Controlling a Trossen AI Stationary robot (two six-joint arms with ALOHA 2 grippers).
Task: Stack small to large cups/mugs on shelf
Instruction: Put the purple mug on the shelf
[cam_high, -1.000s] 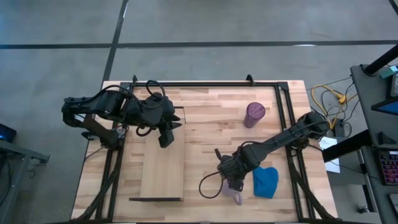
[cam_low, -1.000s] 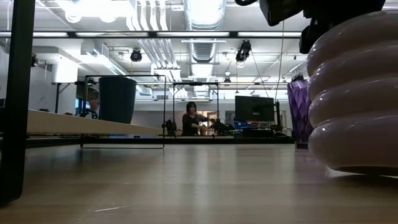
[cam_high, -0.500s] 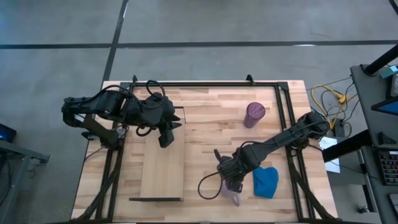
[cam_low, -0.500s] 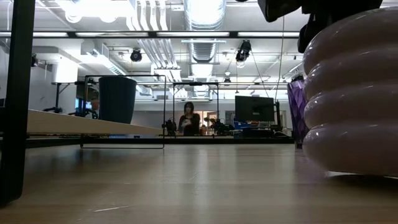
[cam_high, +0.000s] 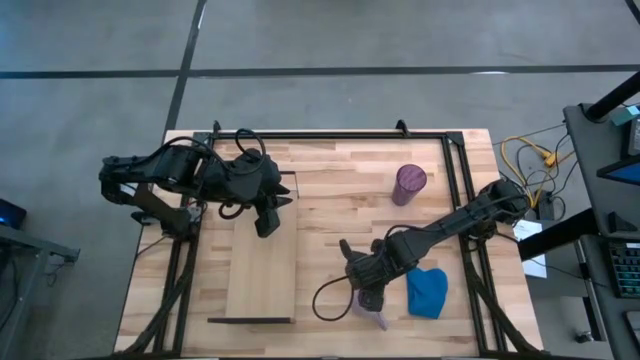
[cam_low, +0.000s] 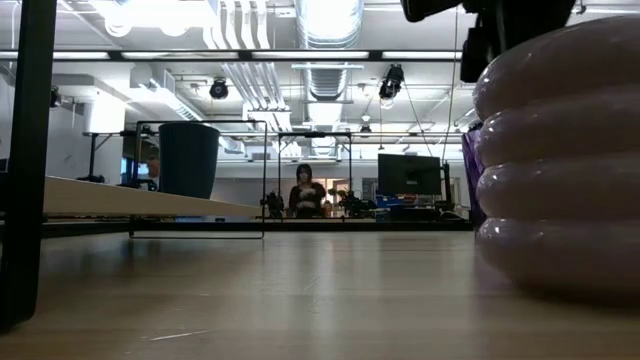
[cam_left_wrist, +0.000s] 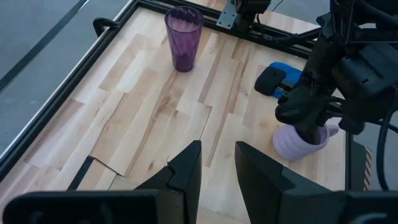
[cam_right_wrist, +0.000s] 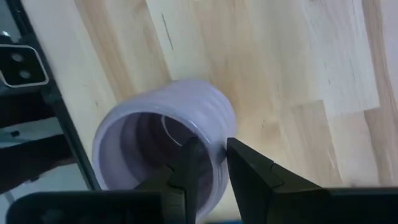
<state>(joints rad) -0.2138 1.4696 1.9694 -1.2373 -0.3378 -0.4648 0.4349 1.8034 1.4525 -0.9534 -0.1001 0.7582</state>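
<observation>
The pale lilac ribbed mug stands near the table's near edge, right of centre, and looms large in the low view. My right gripper is part open around its rim. The dark purple tumbler stands upright on the table at the far right. The small dark blue cup stands on the shelf plank in the low view; my left arm hides it from above. My left gripper hovers open and empty over the shelf's far end. My right gripper straddles the mug's wall at the rim, on the side away from the handle. One finger is inside the mug and one is outside. The fingers come from above, pointing down. The mug is upright; whether its base touches the table I cannot tell.
A bright blue cloth lies just right of the mug. A dark metal frame runs along the table's far and right sides. Bare tabletop lies between the shelf and the mug. A person stands in the room beyond the table.
My right gripper has moved a little toward the table's left and near edges with the mug, and has opened a little. The mug has stayed upright and shows larger and farther left in the low view.
</observation>
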